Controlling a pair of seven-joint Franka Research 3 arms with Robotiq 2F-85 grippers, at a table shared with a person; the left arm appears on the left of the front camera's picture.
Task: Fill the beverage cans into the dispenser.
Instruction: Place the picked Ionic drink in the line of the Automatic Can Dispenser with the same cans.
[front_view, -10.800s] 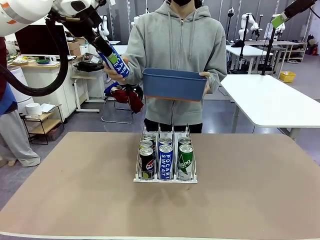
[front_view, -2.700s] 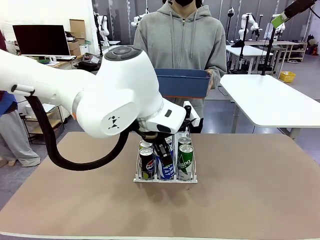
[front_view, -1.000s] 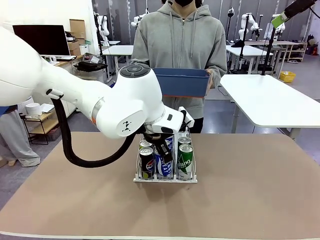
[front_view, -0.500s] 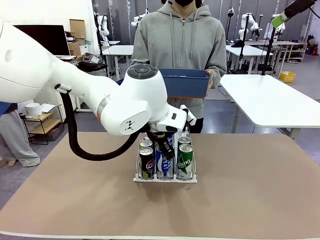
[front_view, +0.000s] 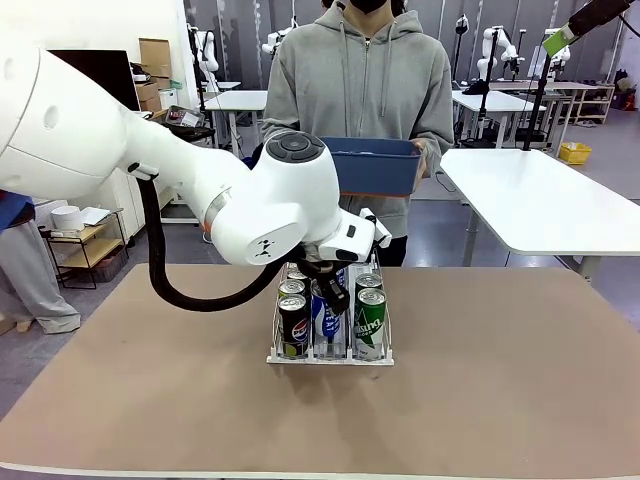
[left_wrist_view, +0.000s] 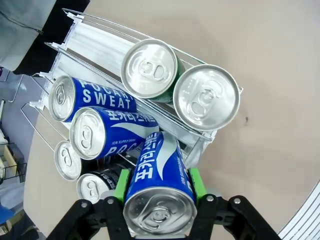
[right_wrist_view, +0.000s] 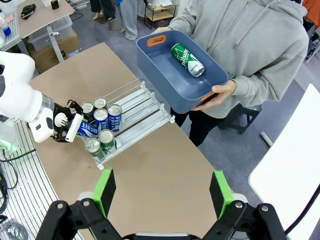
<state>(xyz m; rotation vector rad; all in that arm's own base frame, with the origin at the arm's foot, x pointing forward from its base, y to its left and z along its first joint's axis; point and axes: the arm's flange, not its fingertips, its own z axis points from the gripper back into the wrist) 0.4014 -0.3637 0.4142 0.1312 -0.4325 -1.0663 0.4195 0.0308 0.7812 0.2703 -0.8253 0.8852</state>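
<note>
A person (front_view: 362, 70) stands at the far side of the brown table (front_view: 500, 380) and holds a blue bin (right_wrist_view: 150, 67) with both hands; one green can (right_wrist_view: 187, 59) lies on its side inside the bin. In the front view the thick white left arm (front_view: 250, 195) reaches across the middle and hides the rear part of the dispenser (front_view: 275, 352). The dispenser, a white wire rack with three lanes, stands in the middle of the table. The left gripper (left_wrist_view: 159, 180) is closed on a blue-and-white Pocari Sweat can (left_wrist_view: 160, 165), its green pads (left_wrist_view: 121, 185) pressing on both sides near the silver top. This can is tilted, and its lower end goes into the middle lane at the near end of the rack; whether it touches the base I cannot tell. Two more Pocari Sweat cans (left_wrist_view: 107, 132) stand behind it in the same lane. One outer lane has two green cans (left_wrist_view: 206, 97), the other three black cans (left_wrist_view: 97, 185). The right gripper (right_wrist_view: 162, 200) hangs high above the table, its fingers wide apart and holding nothing.
</note>
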